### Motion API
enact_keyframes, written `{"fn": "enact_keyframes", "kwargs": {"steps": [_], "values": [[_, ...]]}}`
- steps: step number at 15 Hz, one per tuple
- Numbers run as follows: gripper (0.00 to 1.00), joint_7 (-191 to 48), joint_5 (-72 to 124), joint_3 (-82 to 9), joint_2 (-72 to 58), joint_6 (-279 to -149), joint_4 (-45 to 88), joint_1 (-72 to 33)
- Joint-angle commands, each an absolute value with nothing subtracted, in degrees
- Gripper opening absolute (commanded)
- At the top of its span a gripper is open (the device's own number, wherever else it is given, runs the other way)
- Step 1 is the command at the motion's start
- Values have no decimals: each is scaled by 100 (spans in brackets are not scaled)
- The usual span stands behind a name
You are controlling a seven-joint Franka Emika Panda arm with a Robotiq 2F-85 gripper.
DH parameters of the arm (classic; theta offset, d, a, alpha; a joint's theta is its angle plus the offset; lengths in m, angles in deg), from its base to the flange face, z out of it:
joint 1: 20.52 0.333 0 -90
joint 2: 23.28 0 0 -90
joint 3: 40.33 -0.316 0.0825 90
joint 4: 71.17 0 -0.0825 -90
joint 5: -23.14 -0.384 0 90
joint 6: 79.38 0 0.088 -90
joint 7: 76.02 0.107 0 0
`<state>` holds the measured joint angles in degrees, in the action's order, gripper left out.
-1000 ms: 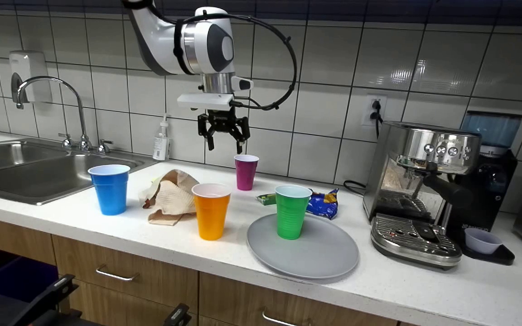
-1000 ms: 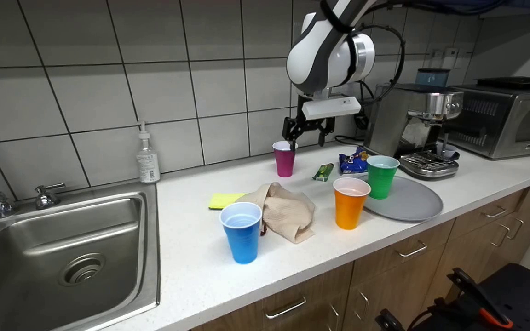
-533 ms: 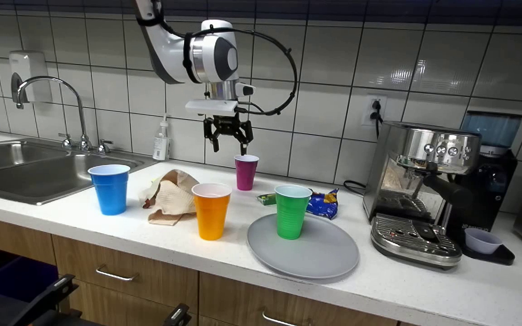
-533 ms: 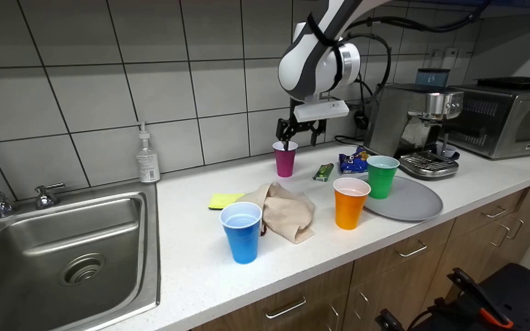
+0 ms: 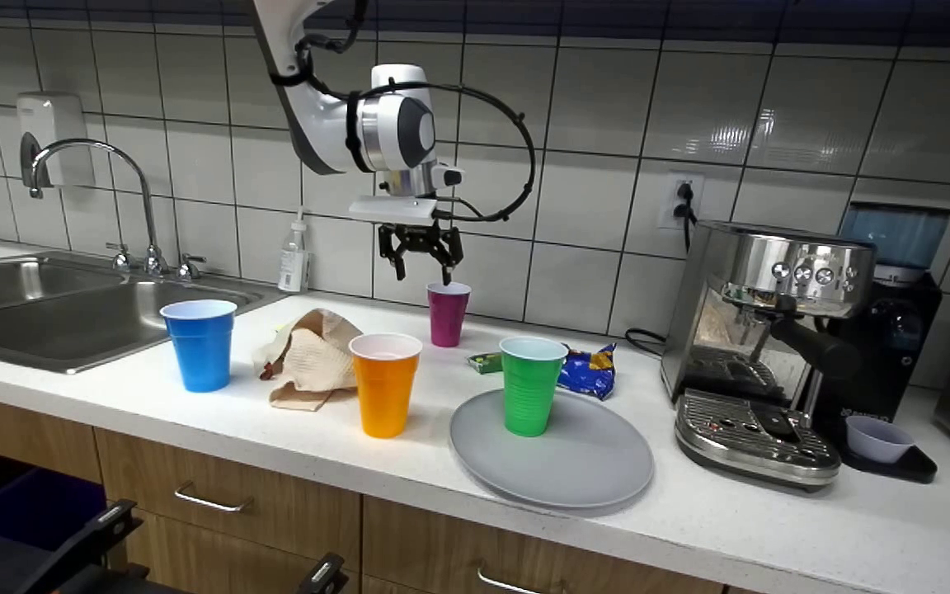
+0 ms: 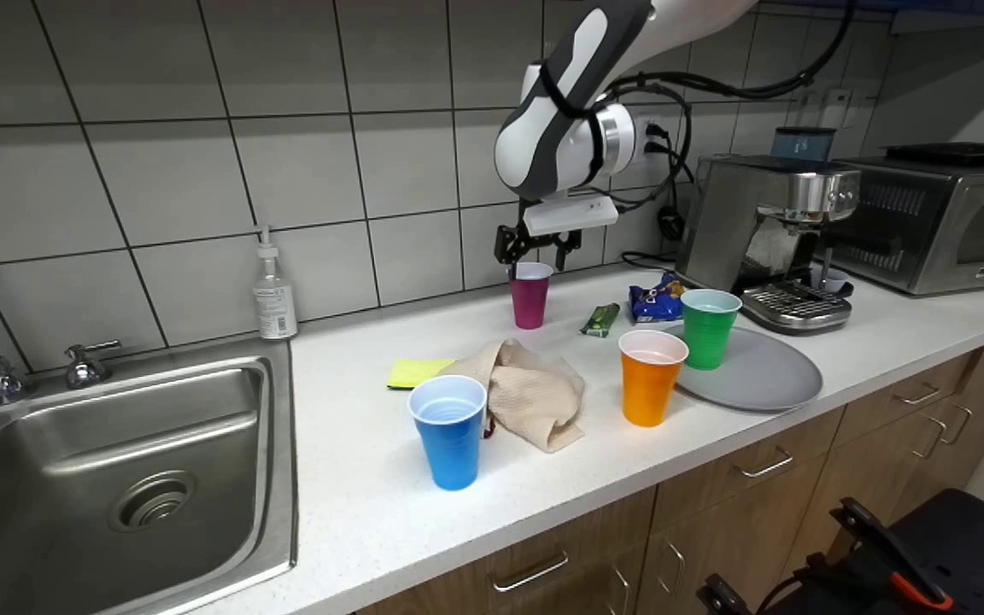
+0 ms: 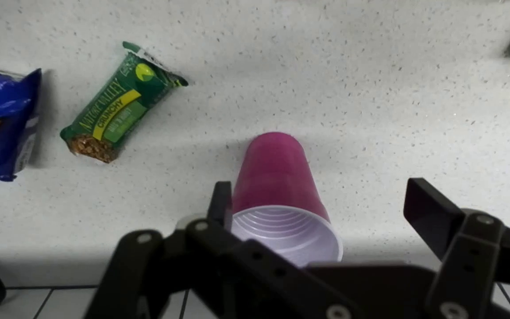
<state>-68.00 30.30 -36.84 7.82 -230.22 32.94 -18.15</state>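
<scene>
My gripper [image 5: 424,275] is open, with nothing held, close above the upright magenta cup [image 5: 448,318]. In the wrist view the cup [image 7: 277,173] shows its white inside and appears between the gripper's [image 7: 321,199] spread fingers, much nearer the left one. That left finger [image 7: 220,204] overlaps the cup's rim in the picture; whether they touch I cannot tell. A green granola bar [image 7: 120,104] and a blue snack bag [image 7: 2,119] lie on the counter beside the cup.
Nearer the counter's front stand an orange cup [image 5: 385,396], a blue cup [image 5: 200,351] and a green cup [image 5: 531,388] on a grey plate [image 5: 599,474]. A beige cloth [image 6: 535,393] lies by a yellow sponge [image 6: 415,372]. The tiled wall [image 5: 574,247] rises behind; an espresso machine [image 5: 759,330] stands alongside.
Still open, my gripper has come lower. It has shifted slightly right in an exterior view and left in the opposite view, ending over the magenta cup. Cups and packets have not moved.
</scene>
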Motion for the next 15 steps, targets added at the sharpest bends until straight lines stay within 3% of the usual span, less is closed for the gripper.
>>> {"fn": "enact_keyframes", "kwargs": {"steps": [1, 15], "values": [[100, -6698, 3073, -3556, 1199, -23021, 2683, -1675], [100, -6640, 2985, -3458, 2172, -22803, 1455, -1618]]}}
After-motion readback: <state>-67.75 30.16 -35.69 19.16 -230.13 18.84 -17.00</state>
